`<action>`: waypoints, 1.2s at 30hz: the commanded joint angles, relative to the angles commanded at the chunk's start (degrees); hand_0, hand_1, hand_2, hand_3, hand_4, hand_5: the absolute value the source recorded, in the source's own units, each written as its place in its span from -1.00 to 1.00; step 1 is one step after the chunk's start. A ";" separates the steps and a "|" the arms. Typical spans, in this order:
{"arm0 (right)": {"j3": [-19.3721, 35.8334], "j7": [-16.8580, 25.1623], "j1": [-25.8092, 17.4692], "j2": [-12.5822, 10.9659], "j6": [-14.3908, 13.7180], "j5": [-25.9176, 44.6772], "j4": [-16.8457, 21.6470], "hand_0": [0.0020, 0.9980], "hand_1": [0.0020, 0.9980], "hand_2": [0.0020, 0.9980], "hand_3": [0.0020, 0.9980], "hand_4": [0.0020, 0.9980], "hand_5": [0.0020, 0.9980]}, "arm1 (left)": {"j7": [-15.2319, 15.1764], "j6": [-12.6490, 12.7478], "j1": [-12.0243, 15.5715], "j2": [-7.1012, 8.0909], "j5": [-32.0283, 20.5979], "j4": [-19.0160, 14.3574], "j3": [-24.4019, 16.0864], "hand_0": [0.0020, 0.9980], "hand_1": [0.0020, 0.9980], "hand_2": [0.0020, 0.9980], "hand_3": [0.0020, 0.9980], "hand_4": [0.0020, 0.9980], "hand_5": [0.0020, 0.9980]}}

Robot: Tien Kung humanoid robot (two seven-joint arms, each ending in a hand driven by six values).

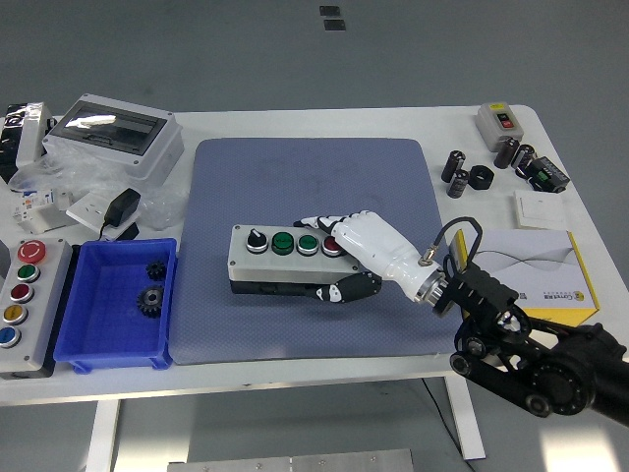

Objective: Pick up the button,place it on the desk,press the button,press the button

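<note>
A grey button box (273, 258) with a black selector knob, two green buttons and a red one lies on the blue-grey mat (305, 187), near the mat's middle front. My right hand (344, 258), white with black fingertips, grips the box's right end: fingers lie over the top by the red button, and the thumb (344, 291) presses the front side. The black right arm (531, 354) comes in from the lower right. No left arm shows.
A blue bin (113, 310) with two black gears sits left of the mat. A second button panel (25, 295) lies at the far left. A yellow-white carton (526, 275) is right of the mat. Clear-lidded enclosure (113, 133) back left; small black parts (486, 167) back right.
</note>
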 joint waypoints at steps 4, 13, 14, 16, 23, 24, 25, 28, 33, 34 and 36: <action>-0.50 -0.26 0.24 0.20 1.02 -0.51 -0.63 -0.37 -0.14 -0.16 0.06 -0.33 -1.00 | 0.04 0.00 0.02 0.04 0.01 0.00 -0.01 0.25 0.10 0.06 0.20 0.25 -0.61; 0.47 -1.76 0.01 0.19 3.57 -0.03 -0.86 -0.03 0.15 0.16 0.34 -0.33 -1.00 | 0.03 -0.01 0.08 0.05 -0.03 0.00 0.01 0.25 0.10 0.06 0.20 0.25 -0.61; 0.53 -1.85 0.00 0.17 3.74 0.05 -0.87 -0.03 0.15 0.16 0.34 -0.33 -1.00 | 0.02 -0.02 0.08 0.05 -0.03 0.00 0.01 0.25 0.10 0.06 0.20 0.25 -0.61; 0.74 -2.06 -0.05 0.11 4.19 0.34 -0.87 -0.03 0.15 0.16 0.34 -0.33 -1.00 | 0.03 -0.03 0.04 0.05 0.02 0.00 -0.01 0.25 0.10 0.06 0.20 0.25 -0.61; 2.16 -2.17 -0.31 -0.24 5.90 0.80 -0.54 0.34 0.31 0.32 0.39 -0.30 -1.00 | 0.04 -0.06 0.06 0.12 0.25 0.00 -0.09 0.25 0.10 0.06 0.20 0.25 -0.61; 2.45 -2.10 -0.35 -0.33 6.26 0.90 -0.43 0.59 0.49 0.45 0.48 -0.07 -1.00 | 0.05 -0.07 0.07 0.14 0.30 0.00 -0.10 0.25 0.10 0.06 0.20 0.25 -0.60; 2.66 -2.05 -0.39 -0.42 6.58 1.04 -0.32 0.59 0.49 0.45 0.48 -0.07 -1.00 | 0.06 -0.08 0.08 0.15 0.35 0.00 -0.12 0.25 0.10 0.06 0.20 0.25 -0.60; 3.52 -1.87 -0.64 -0.92 7.92 2.07 0.31 0.59 0.49 0.45 0.48 -0.07 -1.00 | 0.06 -0.11 0.10 0.19 0.44 0.00 -0.13 0.25 0.10 0.06 0.20 0.25 -0.60; 4.38 -1.58 -0.92 -1.81 9.83 5.06 1.54 0.67 0.56 0.56 0.66 0.05 -1.00 | 0.03 -0.13 0.07 0.29 0.48 0.00 -0.13 0.25 0.10 0.06 0.20 0.25 -0.60; 4.48 -1.49 -0.96 -1.97 10.21 5.84 1.77 0.67 0.56 0.56 0.66 0.05 -1.00 | 0.03 -0.13 0.06 0.31 0.50 0.00 -0.14 0.25 0.10 0.06 0.20 0.25 -0.60; 4.60 -1.32 -1.02 -2.19 10.73 6.95 2.04 0.75 0.65 0.71 0.85 0.19 -1.00 | 0.02 -0.13 0.03 0.35 0.50 0.00 -0.12 0.25 0.10 0.06 0.19 0.25 -0.61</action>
